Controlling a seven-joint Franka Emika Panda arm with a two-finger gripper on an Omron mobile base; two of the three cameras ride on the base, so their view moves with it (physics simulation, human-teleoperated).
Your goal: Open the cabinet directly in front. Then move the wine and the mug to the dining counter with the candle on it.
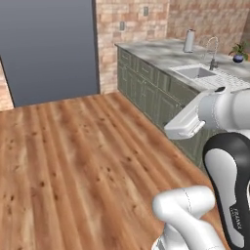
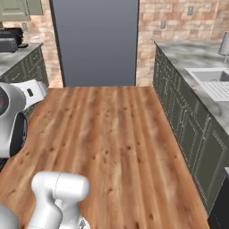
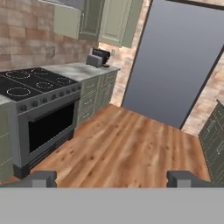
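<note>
My gripper is open, its two dark fingertips standing wide apart with nothing between them, above the wooden floor. Sage-green wall cabinets hang far ahead at the upper left of the hand view, doors shut, above a worktop. One corner of them also appears in the right base view's top left. The gripper is far from them. The wine, the mug, the candle and the dining counter are out of view.
A steel stove with a black hob stands at left, with a toaster on the worktop beyond it. Low green cabinets with a marble top, sink and faucet line the right. A grey panel closes the far end beyond the wooden floor.
</note>
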